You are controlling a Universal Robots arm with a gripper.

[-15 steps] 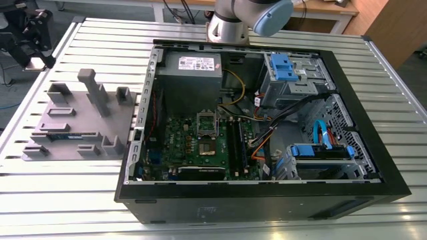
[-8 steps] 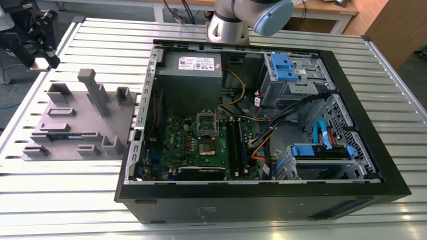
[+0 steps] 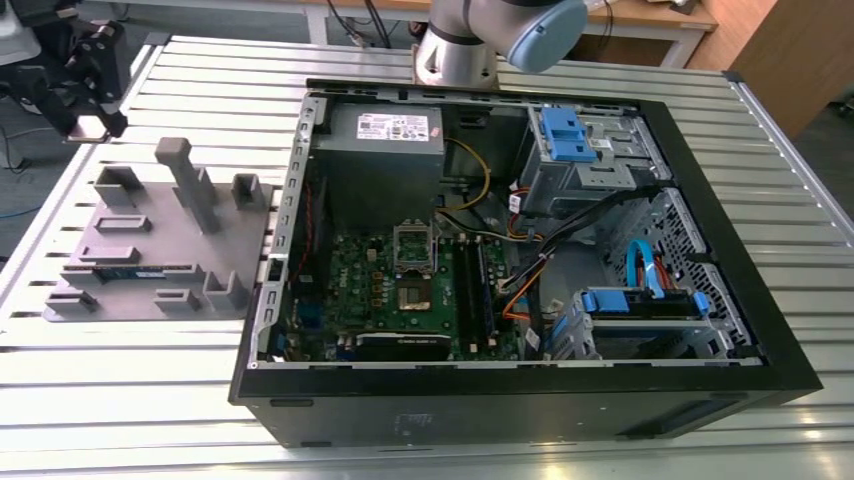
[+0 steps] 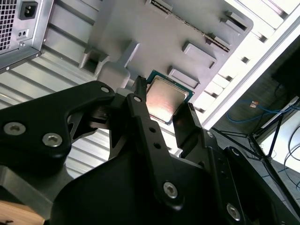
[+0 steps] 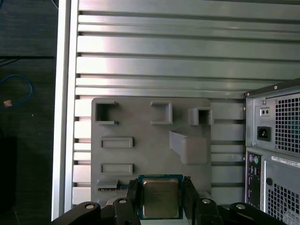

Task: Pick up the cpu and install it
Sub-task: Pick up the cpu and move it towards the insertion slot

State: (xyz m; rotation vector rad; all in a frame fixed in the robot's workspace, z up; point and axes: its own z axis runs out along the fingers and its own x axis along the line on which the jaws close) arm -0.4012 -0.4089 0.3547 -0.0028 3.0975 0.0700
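Observation:
The cpu (image 5: pixel 161 197) is a small square chip with a shiny metal top and a green rim. It sits between my black fingertips (image 5: pixel 132 192) in both wrist views, and my gripper (image 5: pixel 161 194) is shut on it by two opposite edges. In the second wrist view the cpu (image 4: pixel 165 97) hangs above the grey tray (image 4: pixel 140 28), held by the gripper (image 4: pixel 165 107). The exterior view puts my gripper (image 3: pixel 94 122) at the far left, raised over the table beyond the tray (image 3: pixel 174 245). The motherboard's socket (image 3: pixel 415 293) lies inside the open computer case (image 3: pixel 534 400).
A green memory stick (image 3: pixel 134 270) lies on the tray among raised grey blocks. The case holds a power supply (image 3: pixel 387 135), blue drive bays (image 3: pixel 567 140) and loose cables (image 3: pixel 534 270). The arm's base (image 3: pixel 467 40) stands behind the case on the slatted metal table (image 3: pixel 134 400).

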